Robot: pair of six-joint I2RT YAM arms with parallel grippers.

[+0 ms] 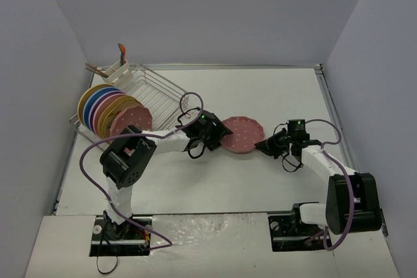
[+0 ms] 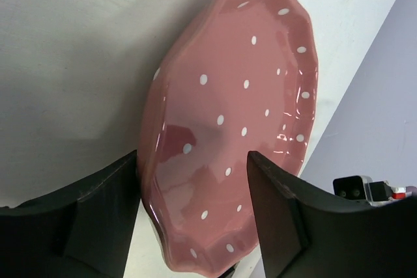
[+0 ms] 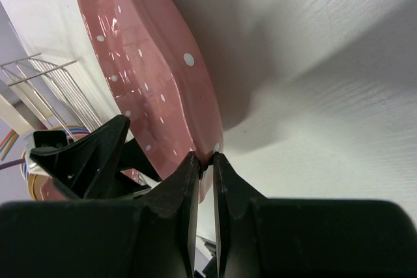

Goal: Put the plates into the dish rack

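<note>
Dotted plate [image 1: 242, 133] [image 2: 241, 115] [image 3: 150, 76]: at the middle of the table [image 1: 273, 96], between the two grippers, casting a shadow on the surface below it. It appears raised, though contact with the table cannot be ruled out.

Right gripper [image 1: 266, 146] [image 3: 205, 157]: closed on the plate's right rim, which is pinched between its fingertips.

Left gripper [image 1: 218, 136] [image 2: 192, 157]: jaws astride the plate's left rim, one finger under it and one over its face. They do not clamp it yet.

Rack [image 1: 163, 89]: at the far-left corner of the table, caddy [image 1: 117, 68] at its far end.

Racked plates [image 1: 111, 109]: standing on edge in a row along the rack's left side. Yellow is outermost, then blue, purple and pink, with a second dotted one nearest the arms.
</note>
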